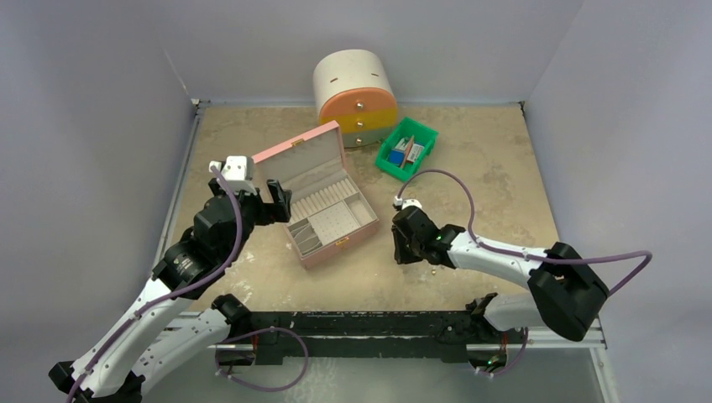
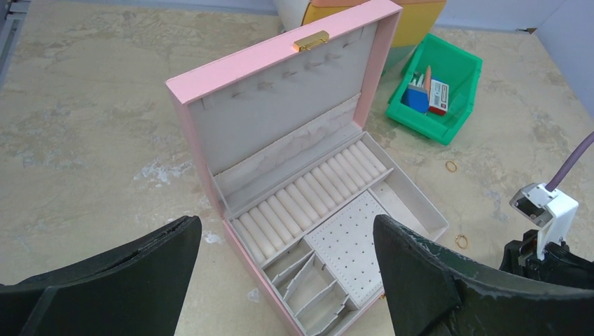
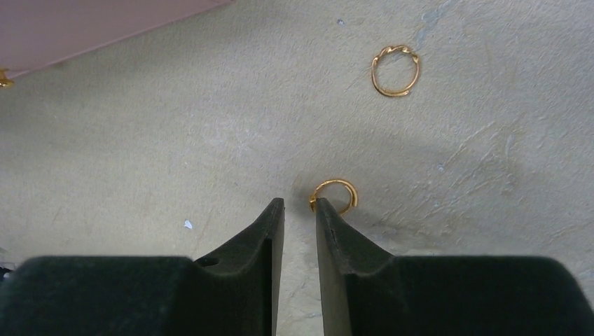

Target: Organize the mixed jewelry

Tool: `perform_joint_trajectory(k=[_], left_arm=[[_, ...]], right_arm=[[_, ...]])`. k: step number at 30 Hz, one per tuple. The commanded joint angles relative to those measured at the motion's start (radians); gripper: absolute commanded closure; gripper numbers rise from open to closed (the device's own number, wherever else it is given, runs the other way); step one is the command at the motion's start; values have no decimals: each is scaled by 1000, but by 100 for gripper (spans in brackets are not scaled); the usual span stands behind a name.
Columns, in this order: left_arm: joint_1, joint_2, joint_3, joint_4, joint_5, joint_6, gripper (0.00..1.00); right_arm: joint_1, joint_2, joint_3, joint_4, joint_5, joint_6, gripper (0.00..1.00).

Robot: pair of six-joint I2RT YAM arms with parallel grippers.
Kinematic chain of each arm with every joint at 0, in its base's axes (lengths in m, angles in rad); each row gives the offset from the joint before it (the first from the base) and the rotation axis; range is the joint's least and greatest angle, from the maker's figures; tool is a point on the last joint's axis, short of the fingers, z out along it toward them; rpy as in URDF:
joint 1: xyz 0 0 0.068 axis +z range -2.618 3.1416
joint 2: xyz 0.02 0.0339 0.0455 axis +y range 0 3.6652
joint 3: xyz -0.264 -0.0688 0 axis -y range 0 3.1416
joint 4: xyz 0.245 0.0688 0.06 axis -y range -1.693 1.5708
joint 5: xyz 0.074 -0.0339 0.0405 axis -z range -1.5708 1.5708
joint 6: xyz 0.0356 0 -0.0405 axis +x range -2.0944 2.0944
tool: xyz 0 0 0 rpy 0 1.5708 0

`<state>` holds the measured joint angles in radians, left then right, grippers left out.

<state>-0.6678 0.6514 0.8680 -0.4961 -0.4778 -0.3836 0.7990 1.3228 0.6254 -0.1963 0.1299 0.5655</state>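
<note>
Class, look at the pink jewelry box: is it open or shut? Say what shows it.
Open. The box has its lid standing up at the back, leaving the ring rolls and compartments exposed.

Bare bench (image 1: pixel 495 168) right of open box (image 1: pixel 336 250), bin (image 1: pixel 388 164) and drawers (image 1: pixel 353 84) crowding the back, raised lid (image 1: pixel 306 168) walling the box's far-left side

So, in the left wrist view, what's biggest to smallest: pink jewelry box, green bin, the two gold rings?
1. pink jewelry box, largest, though also nearest the camera.
2. green bin.
3. far gold ring and near gold ring: both tiny, look alike, so not ranked.
</note>
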Motion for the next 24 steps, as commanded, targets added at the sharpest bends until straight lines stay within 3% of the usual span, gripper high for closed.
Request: perform_joint_trajectory(k=[1,24], left_arm=[[6,-10,16,29,7,0,7],[7,-9,16,29,6,0,7]], right_arm=[[29,-1,20,-44,87,40,74],[81,51,36,-59,146,73,79]])
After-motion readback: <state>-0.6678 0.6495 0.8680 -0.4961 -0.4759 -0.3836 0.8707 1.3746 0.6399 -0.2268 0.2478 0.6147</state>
